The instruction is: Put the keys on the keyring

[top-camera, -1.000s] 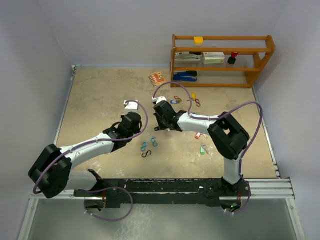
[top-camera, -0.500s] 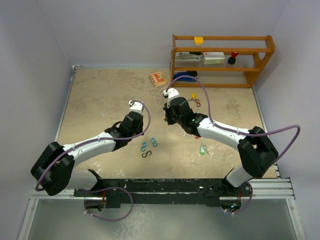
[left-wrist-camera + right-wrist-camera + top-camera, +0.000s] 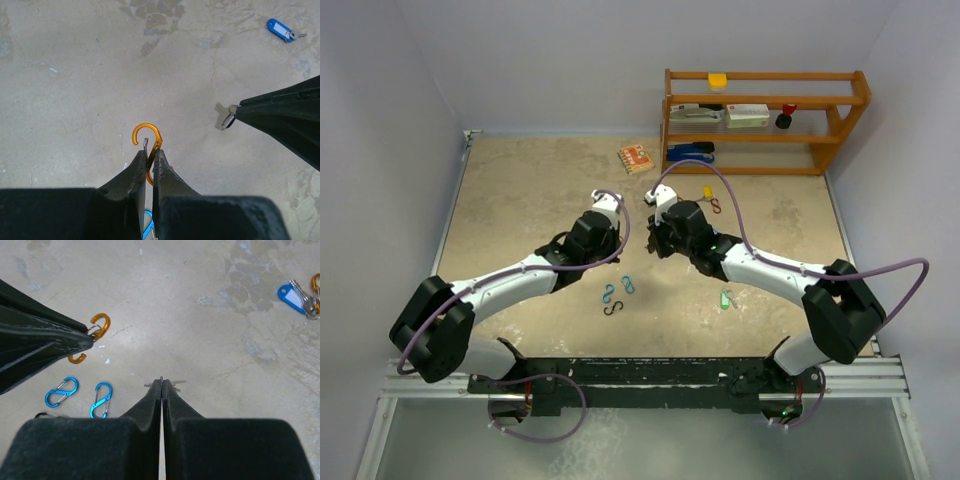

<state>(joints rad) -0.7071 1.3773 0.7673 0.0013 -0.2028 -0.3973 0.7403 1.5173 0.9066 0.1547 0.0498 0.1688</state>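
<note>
In the left wrist view my left gripper (image 3: 150, 151) is shut on an orange S-shaped keyring clip (image 3: 146, 134), whose upper hook sticks out past the fingertips with its gate pressed in. My right gripper (image 3: 161, 383) is shut on a small bare metal key (image 3: 223, 116), which pokes from its fingers (image 3: 280, 112) to the right of the clip, a short gap away. From above, the two grippers (image 3: 620, 228) (image 3: 656, 236) face each other over mid-table. A blue-tagged key (image 3: 281, 30) lies beyond them. A green-tagged key (image 3: 726, 298) and a yellow-tagged key (image 3: 708, 192) lie on the table.
Two blue S clips (image 3: 61, 391) (image 3: 101, 399) and a black one (image 3: 612, 308) lie near the front. A reddish clip (image 3: 716, 205) sits by the yellow tag. A wooden shelf (image 3: 765, 120) stands at the back right, an orange card (image 3: 634, 158) left of it.
The right arm has lifted its gripper. The left gripper has moved right, toward it. Both stay shut.
</note>
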